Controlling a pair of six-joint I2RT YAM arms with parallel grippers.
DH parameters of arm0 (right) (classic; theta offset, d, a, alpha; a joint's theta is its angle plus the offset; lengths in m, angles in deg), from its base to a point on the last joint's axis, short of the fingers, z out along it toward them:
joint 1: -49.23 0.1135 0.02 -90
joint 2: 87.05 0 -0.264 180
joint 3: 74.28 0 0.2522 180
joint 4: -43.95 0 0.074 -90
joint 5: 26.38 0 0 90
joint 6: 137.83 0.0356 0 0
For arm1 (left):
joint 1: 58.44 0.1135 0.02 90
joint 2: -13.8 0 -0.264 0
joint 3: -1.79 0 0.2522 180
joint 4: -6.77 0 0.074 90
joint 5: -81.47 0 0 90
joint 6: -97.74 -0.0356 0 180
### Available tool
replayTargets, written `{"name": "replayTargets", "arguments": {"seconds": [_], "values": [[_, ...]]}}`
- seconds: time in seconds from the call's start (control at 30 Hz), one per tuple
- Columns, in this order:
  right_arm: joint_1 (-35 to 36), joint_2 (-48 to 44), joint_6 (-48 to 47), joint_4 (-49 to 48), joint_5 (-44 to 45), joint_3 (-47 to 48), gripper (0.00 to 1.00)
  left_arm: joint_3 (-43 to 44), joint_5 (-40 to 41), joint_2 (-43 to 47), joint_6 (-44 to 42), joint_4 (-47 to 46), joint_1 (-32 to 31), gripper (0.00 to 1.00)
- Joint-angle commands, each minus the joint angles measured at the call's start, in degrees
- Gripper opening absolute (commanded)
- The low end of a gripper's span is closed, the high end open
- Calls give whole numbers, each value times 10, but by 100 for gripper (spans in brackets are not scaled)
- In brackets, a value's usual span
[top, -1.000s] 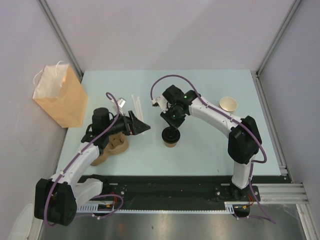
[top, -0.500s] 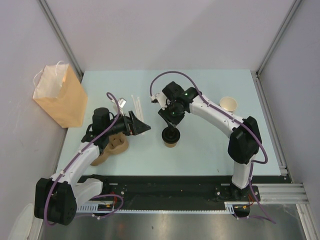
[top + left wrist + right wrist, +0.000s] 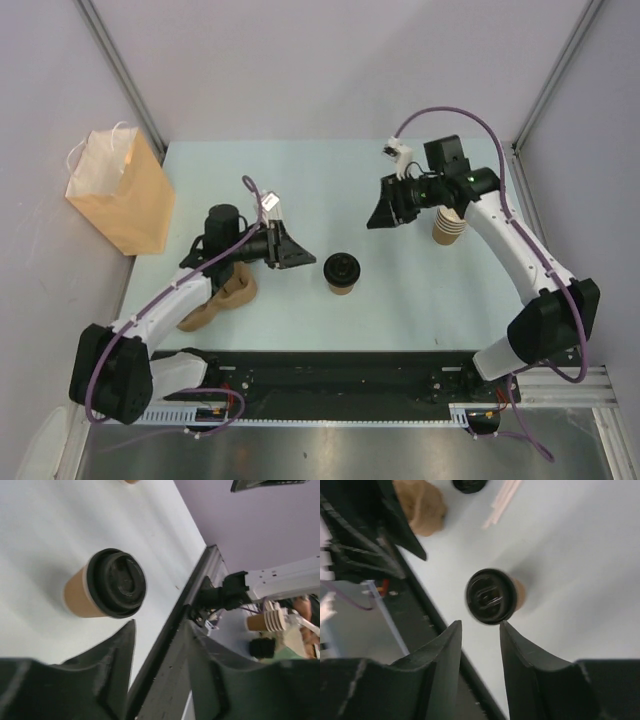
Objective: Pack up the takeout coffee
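Leftmost, a brown paper bag (image 3: 120,195) stood upright at the far left corner of the pale counter (image 3: 420,300), its twine handles up. Nearer the front, a brown moulded-pulp carrier tray (image 3: 222,297) lay on the counter, partly hidden under the left arm.

The left gripper (image 3: 296,258) reached out level from there, its tips pointing right toward the takeout coffee (image 3: 342,272). Its jaws stood apart with nothing between them; in the left wrist view the left gripper (image 3: 160,630) showed a clear gap between its two dark fingers, and the takeout coffee (image 3: 107,584) sat just beyond the tips, untouched.

The coffee stood upright on the counter near its middle, black lid on, between the two grippers and closer to the left one. It was outside the bag and well apart from it.

Further right and toward the back, the right gripper (image 3: 376,216) hung above the counter, facing left, well apart from the cup. Its jaws were also apart and empty; the right wrist view showed the right gripper (image 3: 480,627) with the takeout coffee (image 3: 492,596) beyond its tips and pale stir sticks (image 3: 502,500) lying farther off.

Just right of that gripper, a stack of lidless paper cups (image 3: 450,226) stood, partly behind the right arm.
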Motion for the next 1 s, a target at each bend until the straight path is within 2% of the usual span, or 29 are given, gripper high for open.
{"name": "replayTargets", "arguments": {"seconds": [0.0, 0.1, 0.13, 0.23, 0.3, 0.57, 0.97], "values": [[-37, -23, 127, -86, -233, -114, 38, 63, -55, -53, 4, -44, -47, 41], [-29, -9, 145, -101, -246, -141, 32, 87, -72, -103, 8, -54, -68, 29], [-27, 1, 161, -118, -251, -148, 29, 91, -76, -118, 14, -59, -71, 19], [-17, 20, 183, -144, -258, -162, 26, 109, -88, -160, 19, -62, -83, 4], [-12, 32, 190, -152, -262, -164, 24, 118, -94, -181, 21, -68, -86, 0], [-6, 81, 207, -174, -263, -173, 22, 125, -99, -243, 32, -91, -95, 0], [-11, 108, 204, -180, -237, -192, 22, 125, -88, -281, 29, -95, -96, 4]]}}
